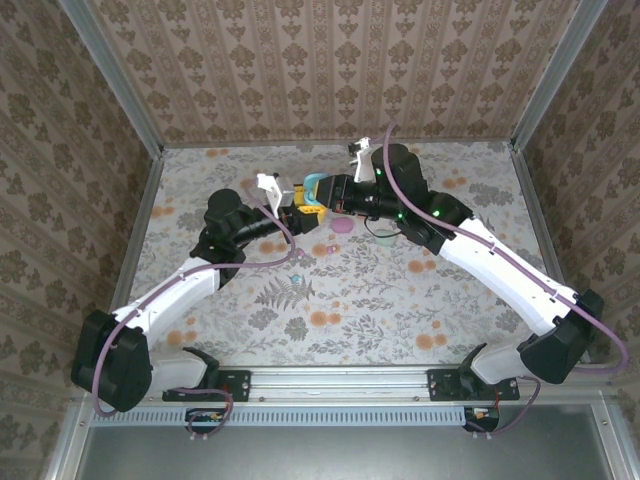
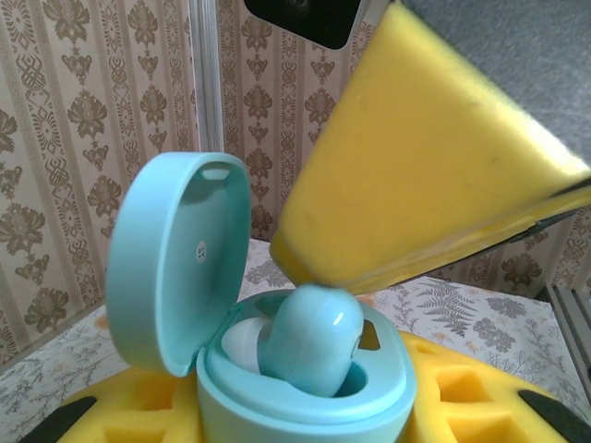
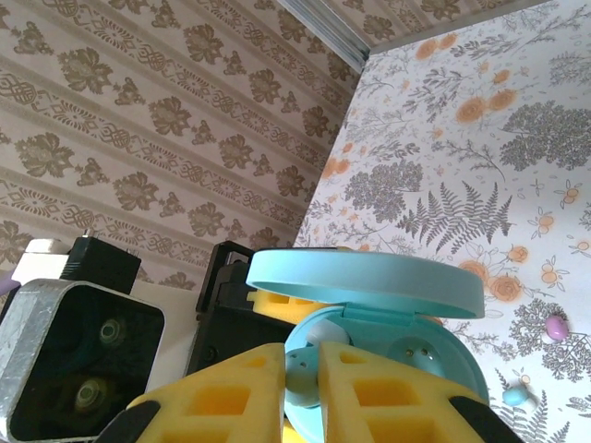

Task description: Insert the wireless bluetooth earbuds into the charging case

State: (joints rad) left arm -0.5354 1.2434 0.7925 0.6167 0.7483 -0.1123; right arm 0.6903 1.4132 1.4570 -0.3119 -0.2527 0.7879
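A mint charging case [image 2: 305, 406] stands open, its lid [image 2: 171, 268] raised at the left. My left gripper [image 2: 300, 415] is shut on the case's base, with yellow fingers on both sides. A mint earbud [image 2: 309, 337] sits tilted in one socket, its white tip toward the lid. My right gripper [image 3: 312, 369] is part open by that earbud [image 3: 312, 374], and one of its yellow fingers [image 2: 416, 157] rests right above the bud. The case's other socket [image 3: 420, 355] is empty. In the top view both grippers meet at the case [image 1: 318, 186] at mid-table.
A pinkish bud [image 3: 557, 327] and a bluish bud [image 3: 517, 397] lie loose on the floral table below the case. A pink round thing [image 1: 342, 226] lies close under the arms. Patterned walls close in the back and both sides.
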